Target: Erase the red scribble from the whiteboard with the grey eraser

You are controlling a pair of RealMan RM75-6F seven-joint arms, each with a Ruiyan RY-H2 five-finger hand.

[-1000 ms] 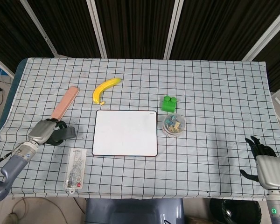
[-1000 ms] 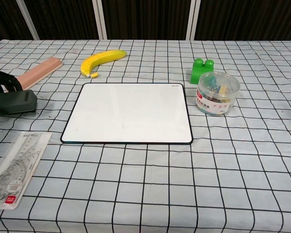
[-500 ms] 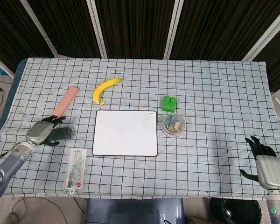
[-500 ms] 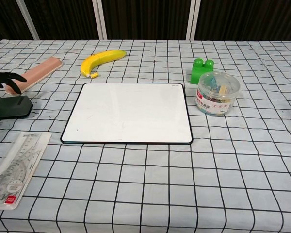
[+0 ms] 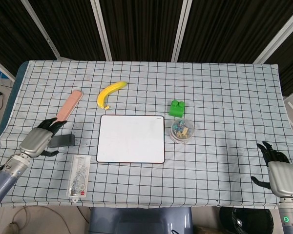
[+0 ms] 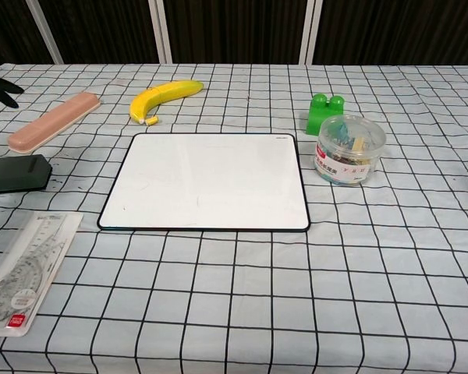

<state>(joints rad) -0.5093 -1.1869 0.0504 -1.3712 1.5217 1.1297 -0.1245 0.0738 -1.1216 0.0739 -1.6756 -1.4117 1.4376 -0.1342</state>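
Left hand (image 5: 35, 141) hung with fingers (image 5: 52, 122) released beside the flat grey eraser (image 5: 62, 141), white rectangular whiteboard (image 5: 131, 138) wiped clean; right hand (image 5: 280, 176) idle, fingers spread, empty.

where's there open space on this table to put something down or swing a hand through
Widest bare cloth lies right of the clip tub and green block, reaching the right hand. The strip between the whiteboard and the near edge is free too. It is crowded on the left: eraser, pink case, ruler packet, left hand.
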